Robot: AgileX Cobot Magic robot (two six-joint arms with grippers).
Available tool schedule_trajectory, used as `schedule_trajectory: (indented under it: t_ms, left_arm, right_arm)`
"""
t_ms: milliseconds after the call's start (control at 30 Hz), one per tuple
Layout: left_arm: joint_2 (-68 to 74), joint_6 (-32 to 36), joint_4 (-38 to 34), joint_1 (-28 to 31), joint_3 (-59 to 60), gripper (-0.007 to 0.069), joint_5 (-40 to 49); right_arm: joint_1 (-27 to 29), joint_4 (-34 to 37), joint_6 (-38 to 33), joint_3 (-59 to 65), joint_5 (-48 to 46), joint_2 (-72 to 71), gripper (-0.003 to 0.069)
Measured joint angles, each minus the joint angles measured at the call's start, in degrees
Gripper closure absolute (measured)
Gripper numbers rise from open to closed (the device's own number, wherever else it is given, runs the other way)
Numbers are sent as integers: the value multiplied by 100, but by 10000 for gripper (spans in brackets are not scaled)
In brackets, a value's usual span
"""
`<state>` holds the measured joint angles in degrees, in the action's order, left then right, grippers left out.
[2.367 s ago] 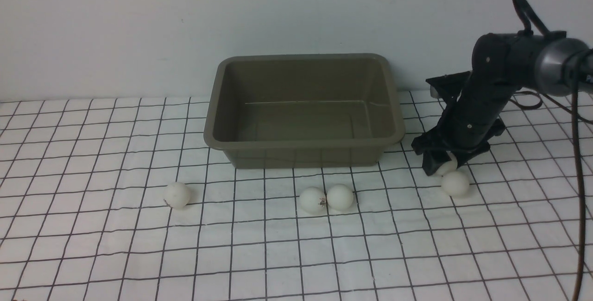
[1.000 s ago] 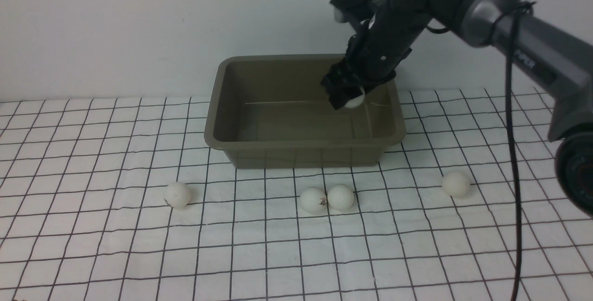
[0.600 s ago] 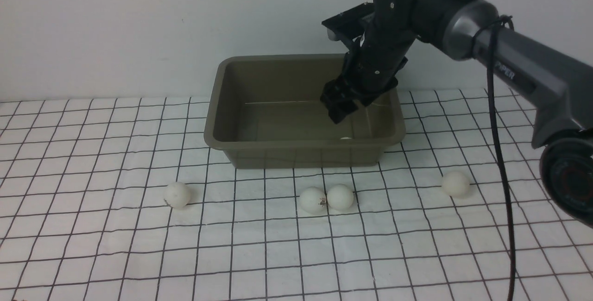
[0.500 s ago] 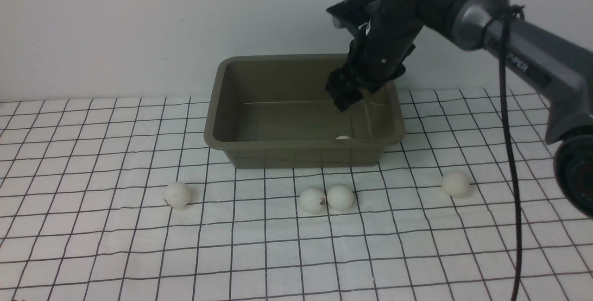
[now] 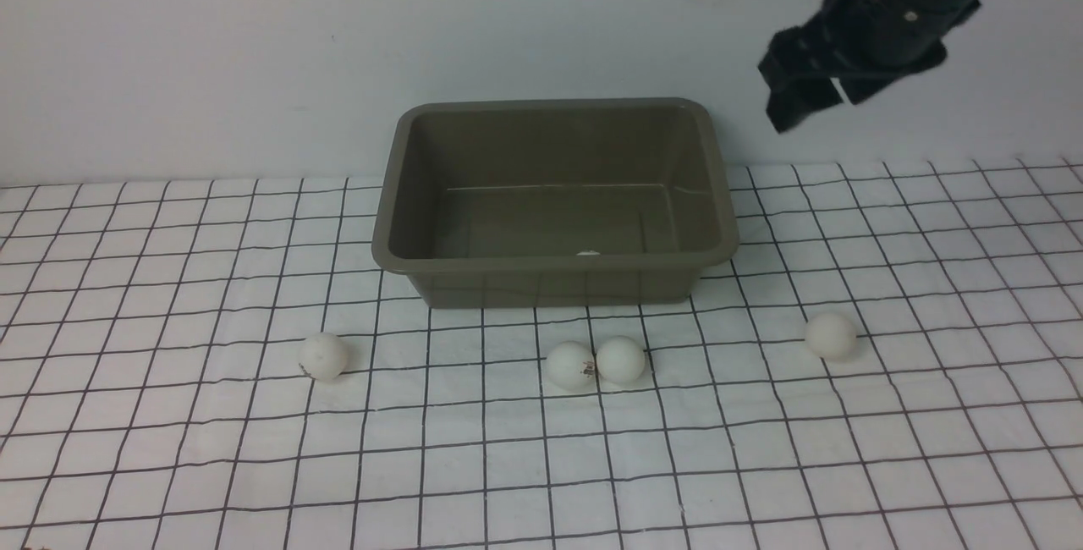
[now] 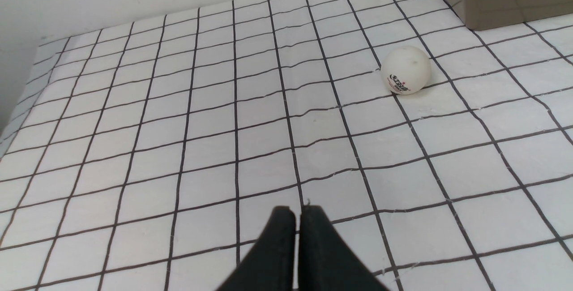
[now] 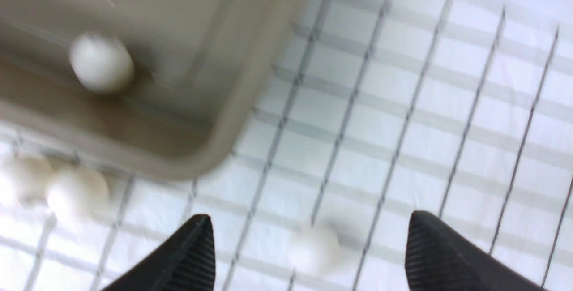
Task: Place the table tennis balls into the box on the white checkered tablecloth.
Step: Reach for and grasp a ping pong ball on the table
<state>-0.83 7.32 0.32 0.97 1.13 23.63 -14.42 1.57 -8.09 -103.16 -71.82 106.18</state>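
**Ana:** Olive-grey box [image 5: 554, 264] holds one ball [image 7: 101, 62]; four more lie on the white checkered tablecloth [image 5: 541, 465]. What could go wrong?

**Ben:** They're light and round. If a finger clips the rightmost ball [image 5: 830, 335] while descending, I'd expect it to roll away. The touching pair [image 5: 596, 363] looks worse: grabbing one likely nudges its twin.

**Ana:** Where's the right end effector [image 5: 819, 101]?

**Ben:** High, beyond the box's right end, spread wide and empty. That rightmost ball sits well below it.

**Ana:** And the left end effector [image 6: 297, 212]?

**Ben:** Fingers pressed together, holding nothing; the leftmost ball [image 6: 405, 76] lies ahead, well apart.
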Motion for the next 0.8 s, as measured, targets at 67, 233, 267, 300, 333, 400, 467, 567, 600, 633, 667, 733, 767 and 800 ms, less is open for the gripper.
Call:
schedule_trajectory:
  t_ms: [67,233,267,300,333,400,467,567,600,633,667,733,767,800]
  left_arm:
    - [0,0,0,0,0,629,0]
    - [0,0,0,0,0,629,0]
    - [0,0,0,0,0,629,0]
    - [0,0,0,0,0,629,0]
    - [0,0,0,0,0,629,0]
    - [0,0,0,0,0,629,0]
    - [0,0,0,0,0,629,0]
    - [0,0,0,0,0,629,0]
    - [0,0,0,0,0,629,0]
    - [0,0,0,0,0,629,0]
    - [0,0,0,0,0,629,0]
    - [0,0,0,0,0,629,0]
    - [0,0,0,0,0,629,0]
    - [0,0,0,0,0,629,0]
  right_arm:
    - [26,-2,22,251,0,-52,147]
    - [38,41,41,941,47,-61,147]
    - [38,64,41,1094,85,-55,147]
    - [38,100,41,1401,226,6,147]
    - [38,100,41,1505,291,48,147]
    - [38,94,47,1688,400,132,147]
    - [38,94,58,1838,620,302,147]
    - [38,83,63,1864,854,416,147]
    - [38,78,63,1864,869,433,147]
    - [38,40,63,1864,975,478,147]
    - [38,-1,68,1864,1032,512,147]
    - [38,-79,92,1864,1098,555,147]
    - [38,-121,105,1864,1129,596,147]
    - [38,-157,105,1864,1172,643,147]
